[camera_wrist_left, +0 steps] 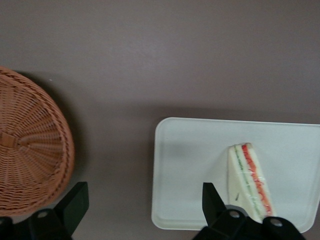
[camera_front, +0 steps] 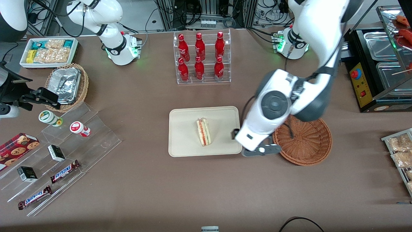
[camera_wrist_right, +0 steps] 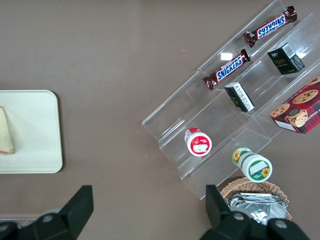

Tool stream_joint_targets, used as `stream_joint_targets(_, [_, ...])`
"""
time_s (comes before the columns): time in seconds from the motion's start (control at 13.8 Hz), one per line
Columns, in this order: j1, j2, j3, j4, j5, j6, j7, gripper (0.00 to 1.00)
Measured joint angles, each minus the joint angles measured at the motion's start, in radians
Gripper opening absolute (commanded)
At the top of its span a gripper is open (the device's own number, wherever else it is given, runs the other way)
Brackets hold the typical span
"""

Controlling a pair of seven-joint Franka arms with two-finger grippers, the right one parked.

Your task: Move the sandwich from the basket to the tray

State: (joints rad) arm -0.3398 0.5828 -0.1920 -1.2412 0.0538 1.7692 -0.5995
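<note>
On the brown table [camera_front: 145, 187] I see the sandwich [camera_front: 203, 132] already lying on the tray [camera_front: 183, 141], the basket [camera_front: 309, 141] empty, my left gripper [camera_wrist_left: 142, 207] hovering between them with jaws wide and holding nothing, so I judge only retreat remains.

text: "SNICKERS" | on: two candy bars [camera_wrist_right: 226, 72] | place: clear tiered stand [camera_wrist_right: 240, 115] | other labels: unreadable
</note>
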Motion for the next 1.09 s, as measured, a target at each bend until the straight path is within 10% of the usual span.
stream_joint_targets(1.09, [0.34,-0.235,0.001,-0.145,-0.009,-0.215,0.493,1.0])
